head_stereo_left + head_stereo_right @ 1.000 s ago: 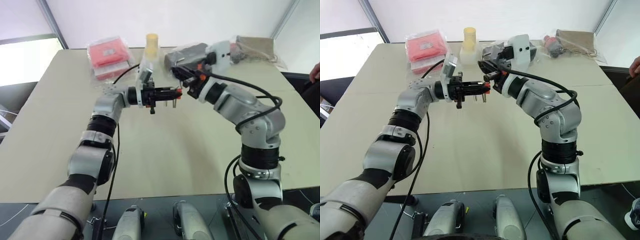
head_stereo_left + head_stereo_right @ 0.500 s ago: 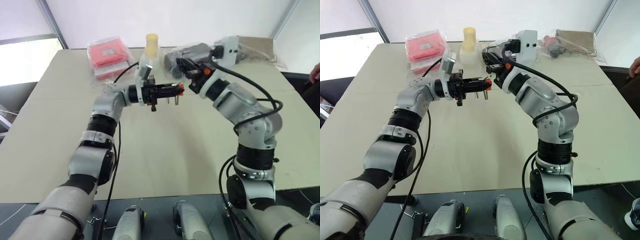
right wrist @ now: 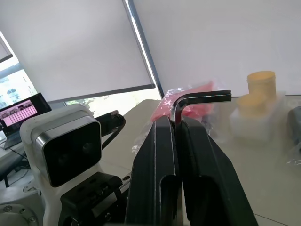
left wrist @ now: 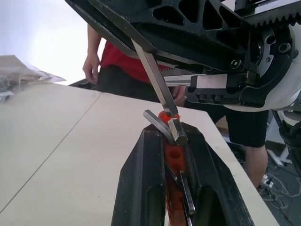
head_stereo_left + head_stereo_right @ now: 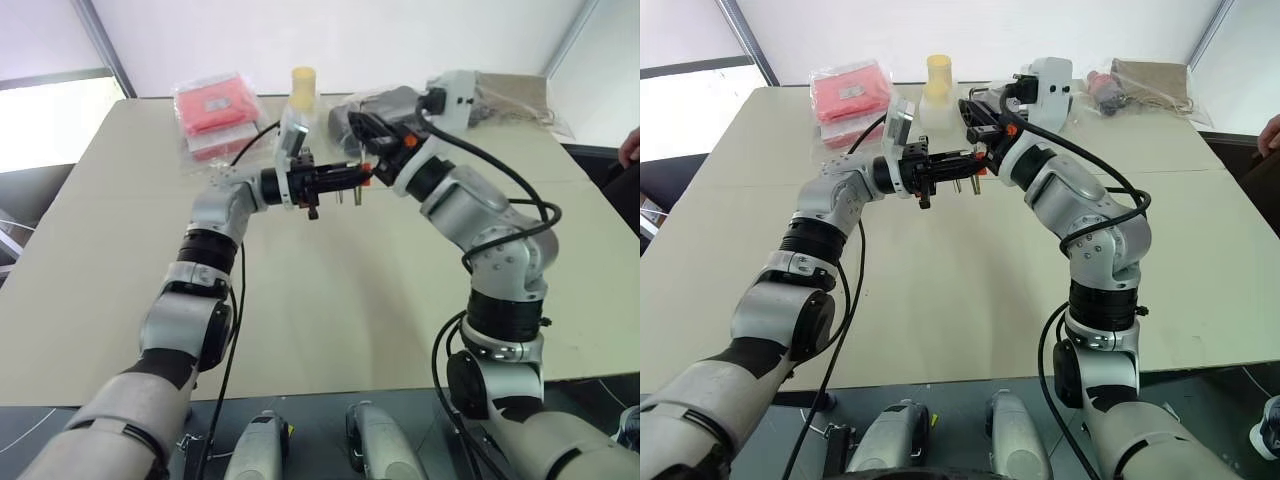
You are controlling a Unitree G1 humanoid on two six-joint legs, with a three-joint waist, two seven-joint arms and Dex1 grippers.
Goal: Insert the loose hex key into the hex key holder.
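Both arms have drifted up toward the far side of the surface (image 5: 90, 260) — the left end effector (image 4: 171, 141) stays clamped on the hex key holder (image 4: 173, 157), the right end effector (image 3: 175, 123) on the loose hex key (image 3: 197, 99), whose tip now meets the holder's top. Not yet seated. Red packets (image 5: 212, 112) and a yellow cup (image 5: 304, 82) sit behind, clear of it.

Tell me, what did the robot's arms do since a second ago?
The right gripper moved its key slightly at the holder in the left gripper; key tip now meets holder. Both grippers stay shut on their things. Table stuff unchanged.
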